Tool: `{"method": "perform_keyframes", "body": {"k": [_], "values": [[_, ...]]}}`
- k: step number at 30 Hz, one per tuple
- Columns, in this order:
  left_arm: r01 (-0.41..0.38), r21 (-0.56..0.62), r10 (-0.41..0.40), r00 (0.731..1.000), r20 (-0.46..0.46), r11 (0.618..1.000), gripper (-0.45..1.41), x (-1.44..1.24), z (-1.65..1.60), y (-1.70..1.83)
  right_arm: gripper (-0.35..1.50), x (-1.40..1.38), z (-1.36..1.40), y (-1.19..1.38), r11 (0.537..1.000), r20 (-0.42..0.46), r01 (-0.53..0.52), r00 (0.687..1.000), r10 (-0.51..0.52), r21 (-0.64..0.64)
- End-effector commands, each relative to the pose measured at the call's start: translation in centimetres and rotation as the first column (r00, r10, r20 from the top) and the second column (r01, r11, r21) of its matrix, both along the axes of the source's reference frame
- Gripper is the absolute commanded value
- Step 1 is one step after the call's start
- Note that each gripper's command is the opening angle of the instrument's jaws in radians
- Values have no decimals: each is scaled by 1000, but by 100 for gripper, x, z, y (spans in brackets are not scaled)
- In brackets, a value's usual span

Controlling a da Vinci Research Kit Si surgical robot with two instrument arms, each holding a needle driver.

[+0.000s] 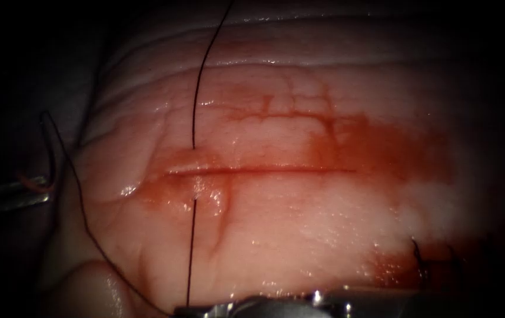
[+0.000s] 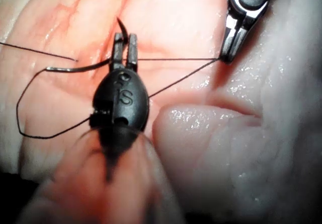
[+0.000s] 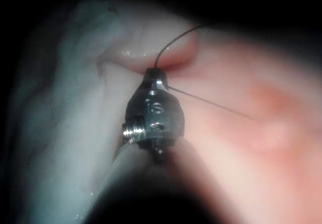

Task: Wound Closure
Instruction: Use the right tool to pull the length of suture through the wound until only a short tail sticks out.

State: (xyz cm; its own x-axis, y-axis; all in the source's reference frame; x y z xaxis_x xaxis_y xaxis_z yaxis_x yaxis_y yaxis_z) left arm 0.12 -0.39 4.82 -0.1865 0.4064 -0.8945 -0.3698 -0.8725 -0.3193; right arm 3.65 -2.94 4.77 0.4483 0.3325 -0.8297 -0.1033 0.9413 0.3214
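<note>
Right claw (image 1: pixel 246 306), endoscope view, at the tissue's (image 1: pixel 335 235) near edge, clenched on thread (image 1: pixel 194 106) crossing the cut (image 1: pixel 258 171).

Left wrist view: left claw (image 2: pixel 125 45) grips the needle (image 2: pixel 75 68) mid-curve, clear of tissue.

Right wrist view: thread leaves our clenched tip.

We judge thread-handling; next needs steady tension.

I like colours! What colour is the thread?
Black; the thread shows best in the left wrist view.

Dim, dark-edged light falls centrally on the glistening tissue (image 1: pixel 299 206); close wrist foregrounds blur.
</note>
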Motion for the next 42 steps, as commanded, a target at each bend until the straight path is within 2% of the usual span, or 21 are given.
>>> {"method": "perform_keyframes", "body": {"k": [1,4,5,6,7,8,9,13,16,18,21,24,28,29,30,31,32,33,36,40,42], "values": [[-1,1,1,1000,1,1000,-45,-5,5,-3,-35,15,-2,-14,999,-30,26,999,-26,26],[-1,1,1,1000,1,1000,-45,-5,5,-3,-35,15,7,-4,1000,-55,7,998,-6,27],[-2,1,2,1000,1,1000,-45,-5,5,-3,-1,14,11,1,1000,-63,8,998,-7,5],[-2,1,2,1000,2,1000,-45,-4,5,-3,41,11,17,10,1000,-72,6,997,-7,-21],[-5,3,5,1000,4,1000,-45,-1,5,-1,91,7,27,23,999,-82,1,997,-5,-50],[-5,5,5,1000,3,1000,-45,1,4,1,99,4,31,31,998,-88,-1,996,-4,-57],[-5,5,5,1000,3,1000,-45,1,4,1,99,4,31,31,998,-88,-1,996,-4,-57],[12,-28,-15,997,-81,1000,-45,16,5,8,116,-9,48,62,991,-95,-29,995,17,-128],[25,-68,-35,989,-143,997,-45,32,7,15,120,-18,61,87,982,-109,-65,993,45,-179],[27,-73,-38,988,-149,997,-45,34,7,16,116,-19,64,92,981,-107,-69,993,50,-183],[33,-75,-44,986,-159,997,-45,34,10,16,106,-16,87,109,976,-97,-79,993,60,-201],[36,-77,-48,986,-162,996,-45,30,11,14,108,-11,96,113,975,-93,-83,994,65,-205],[28,-84,-40,988,-150,996,-45,19,16,10,108,8,126,122,970,-78,-98,994,82,-221],[24,-83,-36,988,-149,996,-45,19,16,9,91,11,130,123,969,-78,-102,993,86,-224],[24,-83,-36,988,-149,996,-45,19,16,9,91,11,130,123,969,-78,-102,993,86,-224],[21,-84,-33,989,-144,996,-45,19,16,9,5,10,134,125,971,-71,-91,995,77,-223],[21,-84,-33,989,-144,996,-45,19,16,9,5,10,134,125,971,-71,-91,995,77,-223],[18,-83,-29,989,-143,996,-45,19,16,9,-35,8,135,125,972,-65,-83,995,70,-221],[13,-83,-25,990,-141,997,-45,18,16,8,-35,-3,129,119,978,-12,-27,1000,25,-205],[0,-89,-12,990,-137,996,-45,12,18,6,-35,-10,111,100,979,1,-1,1000,1,-206],[-20,-83,9,991,-136,996,-45,-1,22,1,-35,-9,72,62,981,-21,15,1000,-19,-192]]}}
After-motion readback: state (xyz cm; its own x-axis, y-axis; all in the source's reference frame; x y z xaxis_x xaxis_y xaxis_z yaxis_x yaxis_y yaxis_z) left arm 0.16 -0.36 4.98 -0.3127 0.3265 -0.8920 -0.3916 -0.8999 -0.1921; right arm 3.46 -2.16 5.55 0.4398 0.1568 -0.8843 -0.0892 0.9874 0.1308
